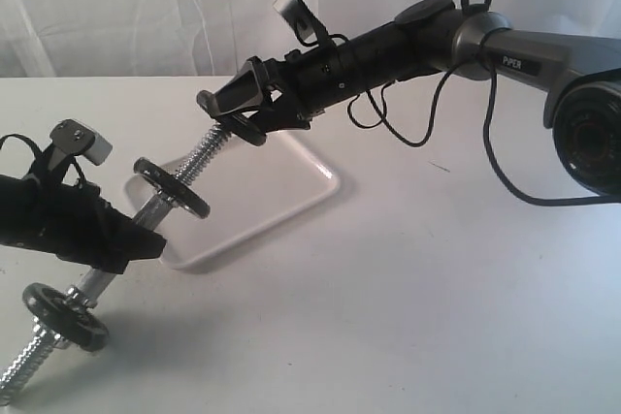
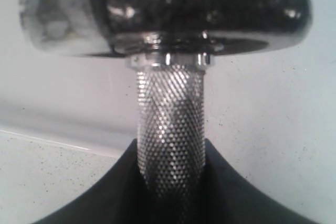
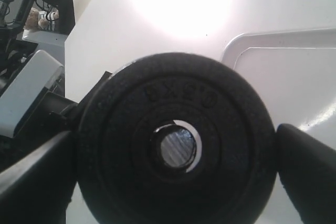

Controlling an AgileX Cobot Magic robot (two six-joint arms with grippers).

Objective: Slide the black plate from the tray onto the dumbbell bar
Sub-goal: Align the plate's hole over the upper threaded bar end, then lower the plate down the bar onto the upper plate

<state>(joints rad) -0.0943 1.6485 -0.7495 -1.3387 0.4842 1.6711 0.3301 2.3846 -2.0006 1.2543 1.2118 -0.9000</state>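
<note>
The left gripper (image 1: 134, 242) reaches in low and is clamped on the bar's (image 1: 199, 160) knurled middle, between two fitted discs (image 1: 172, 187). At the bar's raised far end, the outstretched right gripper (image 1: 236, 113) pinches the plate (image 3: 220, 129), its hole around the bar's tip. The tray (image 1: 301, 186) lies below that end.

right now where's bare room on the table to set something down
Free: the wide table stretch right of the tray, under the right arm. The tray's floor looks bare, but the dumbbell bar slants over it. Crowded: the left side, where the left claw grips the bar, and its upper end, where the right claw holds the black plate.
</note>
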